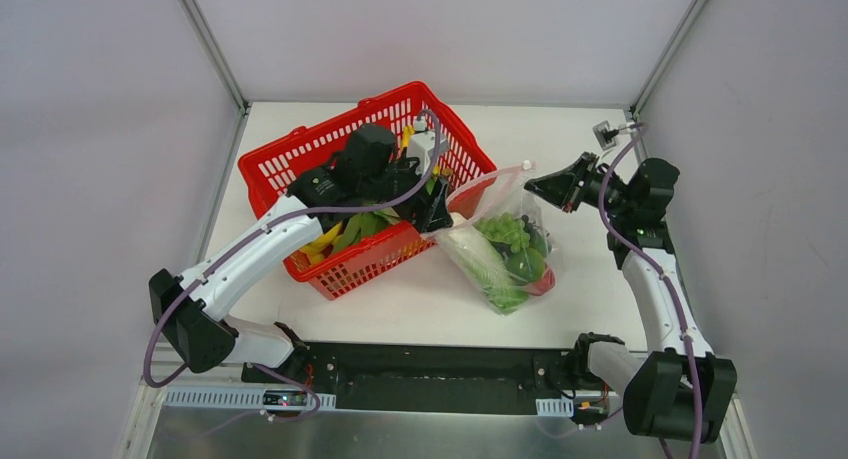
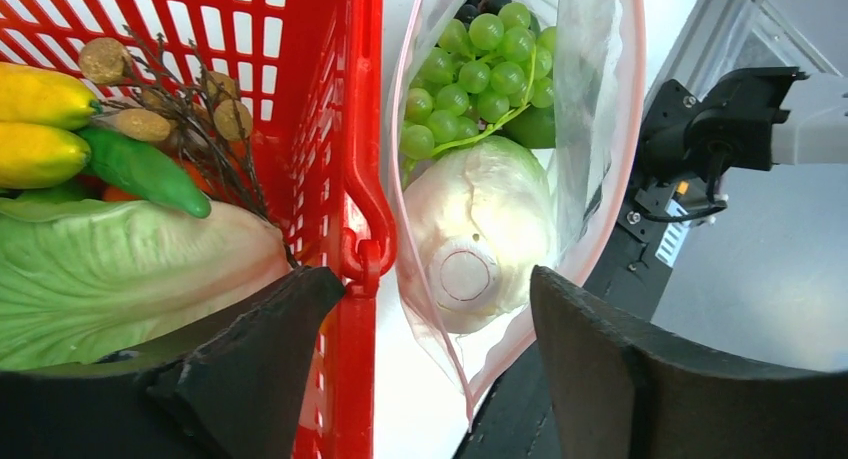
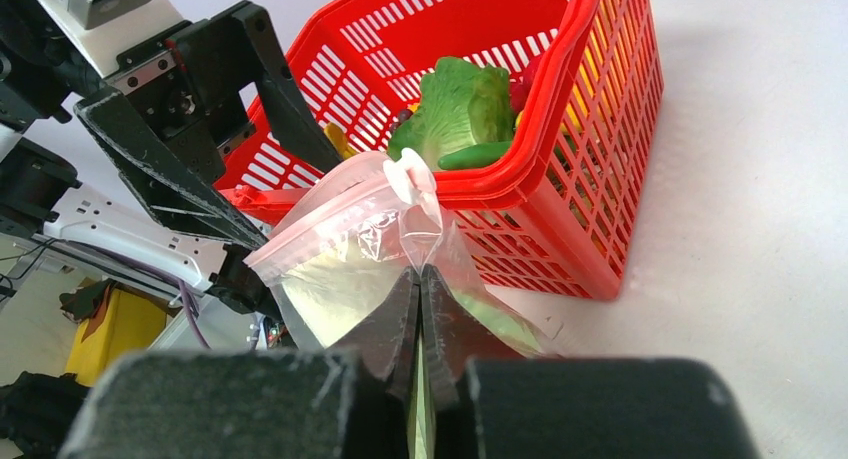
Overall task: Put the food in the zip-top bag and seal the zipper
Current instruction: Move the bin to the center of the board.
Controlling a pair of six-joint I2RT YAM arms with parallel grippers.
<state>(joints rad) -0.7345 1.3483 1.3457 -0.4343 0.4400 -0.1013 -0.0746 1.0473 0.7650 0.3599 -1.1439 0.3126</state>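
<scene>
The clear zip-top bag (image 1: 505, 249) lies right of the red basket with its mouth open. It holds green grapes (image 1: 503, 227), a white-green cabbage (image 2: 480, 229) and other green food. Its pink-red zipper (image 1: 490, 181) runs along the raised mouth edge. My right gripper (image 1: 535, 186) is shut on the bag's film near the mouth and holds it up; the pinch shows in the right wrist view (image 3: 420, 275). My left gripper (image 2: 440, 324) is open and empty, with its jaws astride the basket's rim and the bag's near mouth edge. Bananas (image 2: 40, 119) and leafy greens (image 2: 120, 269) lie in the basket.
The red mesh basket (image 1: 300, 154) stands at the middle left, touching the bag. It also holds a green pod (image 2: 145, 169) and a brown twig cluster (image 2: 170, 109). White walls close the table at the back and sides. The black mounting rail (image 1: 430, 379) runs along the near edge.
</scene>
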